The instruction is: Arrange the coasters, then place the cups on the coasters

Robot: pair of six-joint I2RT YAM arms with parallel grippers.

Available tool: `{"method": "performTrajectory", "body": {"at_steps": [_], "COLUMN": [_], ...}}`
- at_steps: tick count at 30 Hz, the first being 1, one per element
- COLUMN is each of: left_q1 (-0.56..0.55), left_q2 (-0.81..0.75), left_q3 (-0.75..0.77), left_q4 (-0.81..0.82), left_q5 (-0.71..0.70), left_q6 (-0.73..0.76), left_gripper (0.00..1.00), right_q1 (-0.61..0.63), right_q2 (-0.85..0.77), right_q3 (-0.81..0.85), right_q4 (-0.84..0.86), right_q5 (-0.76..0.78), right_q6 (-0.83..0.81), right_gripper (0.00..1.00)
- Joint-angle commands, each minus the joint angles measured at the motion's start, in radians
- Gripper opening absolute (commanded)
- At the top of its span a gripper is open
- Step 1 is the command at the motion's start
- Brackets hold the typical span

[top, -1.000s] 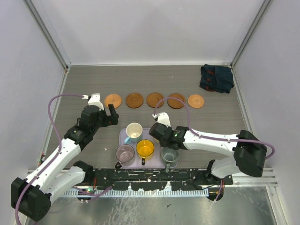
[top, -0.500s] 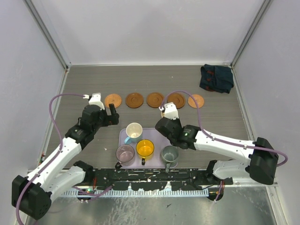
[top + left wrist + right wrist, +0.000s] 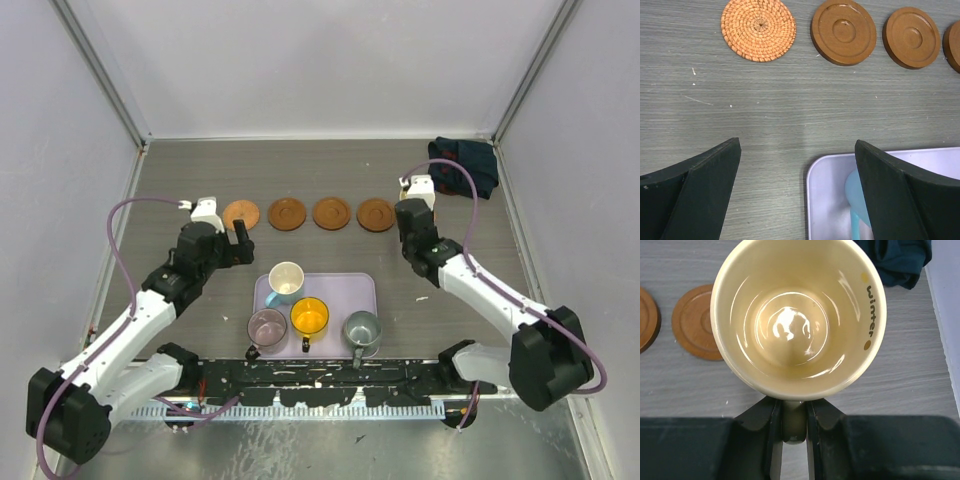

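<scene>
Four round brown coasters (image 3: 287, 213) show in a row across the table; the leftmost one (image 3: 758, 30) is woven, and the others (image 3: 843, 31) are smooth wood. My right gripper (image 3: 794, 425) is shut on the handle of the cream cup (image 3: 795, 315), holding it upright over the right end of that row, just right of a coaster (image 3: 695, 322). My right arm (image 3: 412, 205) hides whatever lies there. The lavender tray (image 3: 350, 290) carries the white-and-blue cup (image 3: 286, 280), the orange cup (image 3: 310, 317), the purple cup (image 3: 267, 326) and the grey-green cup (image 3: 362, 327). My left gripper (image 3: 797, 190) hangs open and empty just outside the tray's far left corner.
A dark blue cloth (image 3: 462, 167) lies bunched at the back right corner, close to the held cup. White walls enclose the table on three sides. The arm bases and a black rail run along the near edge.
My right arm has lifted the cream cup off the tray and carried it back and to the right, over the right end of the coaster row. The left arm has barely moved.
</scene>
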Motion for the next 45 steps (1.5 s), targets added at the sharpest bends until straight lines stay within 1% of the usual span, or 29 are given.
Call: {"method": "performTrajectory", "body": {"at_steps": [1, 8, 13, 23, 45], "left_q1": [-0.001, -0.001, -0.002, -0.001, -0.001], "left_q2": [0.019, 0.056, 0.085, 0.124, 0.145], "left_q3": [0.038, 0.055, 0.061, 0.069, 0.078], "left_q4": [0.073, 0.098, 0.116, 0.119, 0.116], "left_q5": [-0.026, -0.021, -0.035, -0.023, 0.004], "left_q6": [0.023, 0.031, 0.04, 0.032, 0.018], "left_gripper": [0.98, 0.98, 0.98, 0.98, 0.98], "right_q1": [-0.087, -0.248, -0.305, -0.341, -0.341], "right_q2": [0.059, 0.213, 0.261, 0.289, 0.274], "right_q3": [0.087, 0.129, 0.14, 0.111, 0.041], "right_q4": [0.261, 0.348, 0.395, 0.436, 0.406], "right_q5": [-0.112, -0.249, -0.326, -0.39, -0.36], "right_q6": [-0.089, -0.094, -0.104, -0.117, -0.072], "right_gripper": [0.01, 0.01, 0.01, 0.01, 0.01]}}
